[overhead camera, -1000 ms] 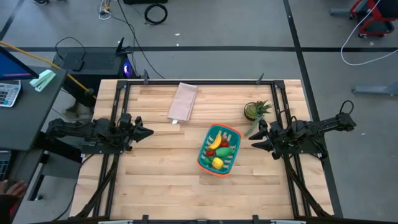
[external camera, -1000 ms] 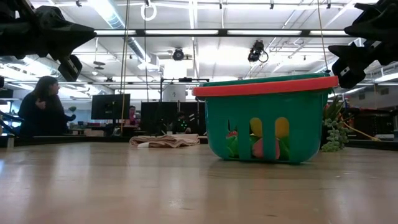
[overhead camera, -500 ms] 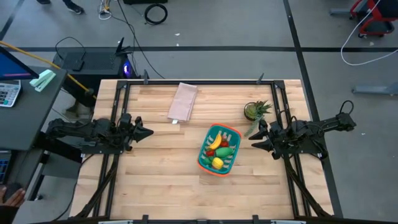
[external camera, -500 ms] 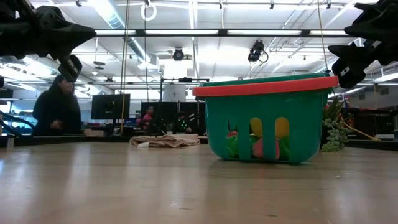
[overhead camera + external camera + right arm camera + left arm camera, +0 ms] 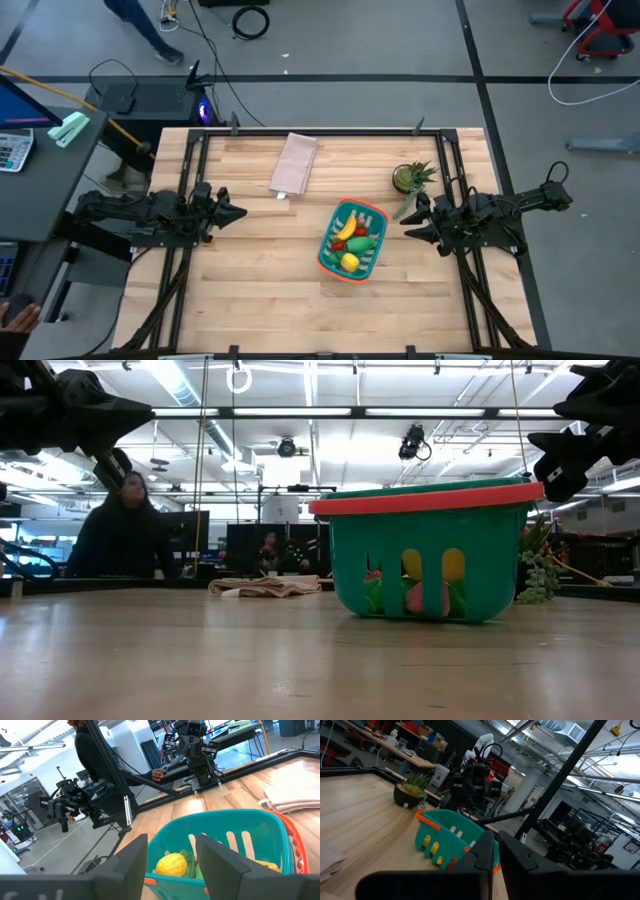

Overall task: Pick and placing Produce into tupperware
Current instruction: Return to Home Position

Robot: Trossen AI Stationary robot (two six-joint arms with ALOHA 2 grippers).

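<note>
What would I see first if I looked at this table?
The teal plastic basket with an orange rim, right of the table's middle, packed with bright toy fruit like a yellow banana and a yellow lemon. On either side a dark robot arm waits, the left tool and right tool both empty, pointing inward.

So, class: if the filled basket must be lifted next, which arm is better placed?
Probably right: the right tool hangs close beside the basket, while the left tool sits much farther off.

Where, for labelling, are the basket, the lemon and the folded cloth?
teal basket [image 5: 425, 501], low view, on its orange rim.
lemon [image 5: 172, 864], right wrist view, on its middle.
folded cloth [image 5: 294, 165], high view, on its middle.
</note>
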